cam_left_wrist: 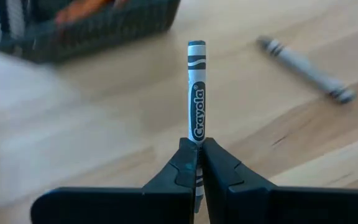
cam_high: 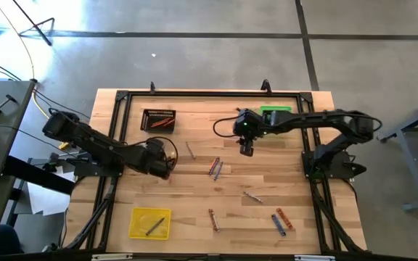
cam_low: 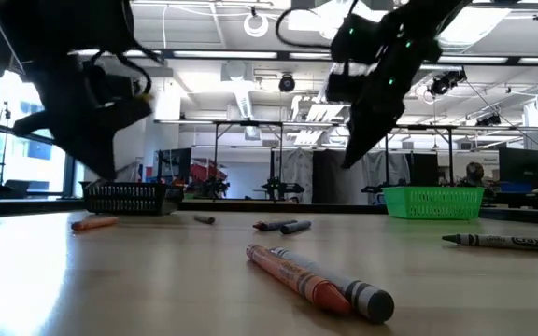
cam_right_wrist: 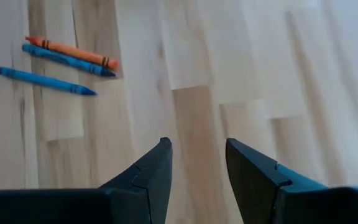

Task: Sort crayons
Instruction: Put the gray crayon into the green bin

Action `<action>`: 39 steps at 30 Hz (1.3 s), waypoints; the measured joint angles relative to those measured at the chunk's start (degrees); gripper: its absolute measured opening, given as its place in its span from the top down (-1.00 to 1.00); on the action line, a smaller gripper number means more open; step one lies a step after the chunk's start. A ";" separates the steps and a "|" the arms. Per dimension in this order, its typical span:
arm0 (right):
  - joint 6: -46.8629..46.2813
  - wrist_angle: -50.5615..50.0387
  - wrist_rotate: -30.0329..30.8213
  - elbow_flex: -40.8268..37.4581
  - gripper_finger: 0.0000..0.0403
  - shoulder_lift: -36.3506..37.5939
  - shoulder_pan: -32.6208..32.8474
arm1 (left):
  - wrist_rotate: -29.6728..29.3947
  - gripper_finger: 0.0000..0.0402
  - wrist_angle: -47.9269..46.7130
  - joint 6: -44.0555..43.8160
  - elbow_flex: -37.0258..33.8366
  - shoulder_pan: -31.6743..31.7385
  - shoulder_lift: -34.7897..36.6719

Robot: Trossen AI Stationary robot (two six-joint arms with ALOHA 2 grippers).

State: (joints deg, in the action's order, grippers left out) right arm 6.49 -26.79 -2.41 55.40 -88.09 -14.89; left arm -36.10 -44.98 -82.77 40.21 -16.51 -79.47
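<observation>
My left gripper (cam_high: 165,168) hangs at the table's left, near the black tray (cam_high: 158,119) that holds orange crayons, and is shut on a grey crayon (cam_left_wrist: 196,87). My right gripper (cam_high: 247,151) hovers open over bare wood in front of the green tray (cam_high: 274,112); nothing is between its fingers (cam_right_wrist: 148,174). Loose crayons lie flat on the wood: a grey one (cam_high: 190,150), an orange and two blue ones (cam_right_wrist: 67,60) together, another grey one (cam_high: 252,196), an orange one (cam_high: 213,219), and a blue-and-orange pair (cam_high: 279,221). My left gripper pinches the grey crayon around its middle between the two fingertips. The crayon runs in line with the fingers and sticks out forward past them. The fingers slant down from the table's left. The crayon looks lifted clear of the wood.
A yellow tray (cam_high: 151,222) with one grey crayon in it sits at the near left. A black frame (cam_high: 122,98) borders the wooden table. Loose crayons lie between the two grippers and along the table's middle.
</observation>
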 joint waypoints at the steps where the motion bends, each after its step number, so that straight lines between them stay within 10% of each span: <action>1: 0.03 1.50 -1.38 0.00 0.28 -1.58 -0.32 | -1.54 1.00 1.06 0.97 0.05 0.00 0.58; 10: 2.02 21.14 -5.68 -0.07 0.29 -7.59 -1.65 | -11.21 1.00 10.99 9.99 0.12 -0.04 4.30; 17: -1.45 42.20 -24.40 0.06 0.35 -8.45 -1.54 | -24.76 1.00 26.68 22.56 0.22 -0.04 4.96; 39: -7.81 60.60 -35.61 0.00 0.37 -9.76 -0.44 | -24.82 1.00 54.67 43.72 0.24 -3.37 2.39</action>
State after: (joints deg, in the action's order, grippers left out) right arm -1.32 33.81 -38.02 55.40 -97.84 -15.33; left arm -60.92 9.68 -39.05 40.45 -19.88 -77.08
